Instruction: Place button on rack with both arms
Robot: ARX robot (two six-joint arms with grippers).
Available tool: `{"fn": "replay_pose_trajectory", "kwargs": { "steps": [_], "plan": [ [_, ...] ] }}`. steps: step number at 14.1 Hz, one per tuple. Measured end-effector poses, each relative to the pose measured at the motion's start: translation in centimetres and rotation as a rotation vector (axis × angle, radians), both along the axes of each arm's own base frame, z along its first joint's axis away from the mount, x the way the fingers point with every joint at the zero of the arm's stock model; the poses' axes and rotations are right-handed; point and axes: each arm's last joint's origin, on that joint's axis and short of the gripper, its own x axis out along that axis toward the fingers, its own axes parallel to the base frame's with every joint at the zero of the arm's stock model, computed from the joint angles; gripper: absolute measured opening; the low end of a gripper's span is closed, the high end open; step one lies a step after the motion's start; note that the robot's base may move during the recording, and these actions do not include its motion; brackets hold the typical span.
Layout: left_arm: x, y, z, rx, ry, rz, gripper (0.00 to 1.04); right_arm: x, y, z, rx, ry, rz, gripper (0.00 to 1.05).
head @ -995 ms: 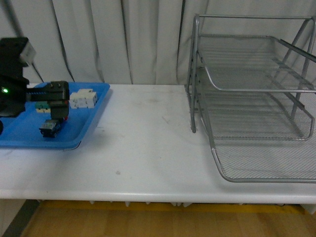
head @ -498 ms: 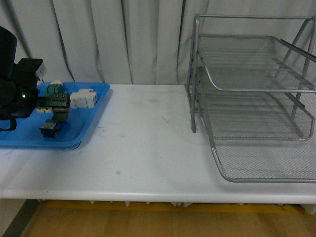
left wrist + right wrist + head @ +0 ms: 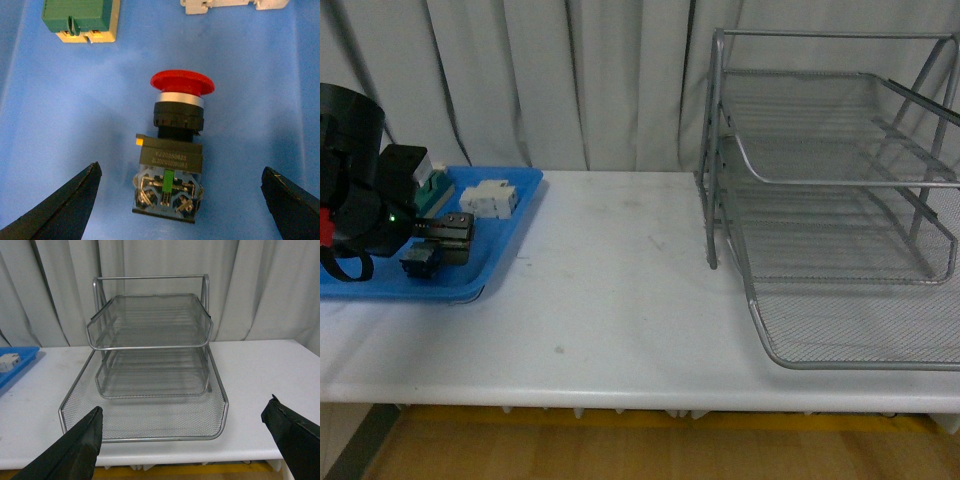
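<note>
Left wrist view showed the button (image 3: 172, 150) lying on its side in the blue tray (image 3: 55, 115), at the left end of the desk (image 3: 620, 300). My left end effector (image 3: 180, 171) was spread wide on both sides of it, not touching. My right end effector (image 3: 182, 410) was spread too, facing the rack (image 3: 150, 346). I feared the button could slip or spin away if I squeezed its round red cap (image 3: 182, 82).

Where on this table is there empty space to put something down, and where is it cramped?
The widest bare patch is the white table between the blue tray and the rack. The rack's three mesh tiers look empty too. The tray is crowded: the button, a green block and a white block lie there, with the left end effector over it.
</note>
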Motion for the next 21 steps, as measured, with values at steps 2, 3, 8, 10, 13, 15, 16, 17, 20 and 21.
{"fn": "replay_pose_trajectory", "kwargs": {
  "steps": [2,3,8,10,13,15,16,17,20,21],
  "plan": [
    [0.7,0.3,-0.1,0.002,-0.007,0.006,0.98,0.0,0.0,0.0,0.0,0.0,0.0,0.98],
    [1.0,0.3,-0.5,-0.001,0.002,0.005,0.98,0.0,0.0,0.0,0.0,0.0,0.0,0.98],
    [1.6,0.5,-1.9,-0.028,0.02,0.006,0.77,0.0,0.0,0.0,0.0,0.0,0.0,0.98],
    [1.5,0.7,-2.0,-0.029,0.023,0.008,0.52,0.0,0.0,0.0,0.0,0.0,0.0,0.98],
    [0.9,1.2,-1.8,-0.037,0.014,0.013,0.37,0.0,0.0,0.0,0.0,0.0,0.0,0.98],
    [-0.6,1.2,-0.7,-0.055,0.018,0.0,0.36,0.0,0.0,0.0,0.0,0.0,0.0,0.98],
    [-1.5,1.0,1.2,-0.065,-0.023,-0.016,0.36,0.0,0.0,0.0,0.0,0.0,0.0,0.98],
    [-2.5,0.8,3.7,-0.082,-0.084,-0.044,0.36,0.0,0.0,0.0,0.0,0.0,0.0,0.98],
    [-8.7,-0.1,10.3,-0.094,-0.215,-0.109,0.36,0.0,0.0,0.0,0.0,0.0,0.0,0.98],
    [-11.0,-0.3,11.1,-0.094,-0.224,-0.126,0.36,0.0,0.0,0.0,0.0,0.0,0.0,0.98]
  ]
}}
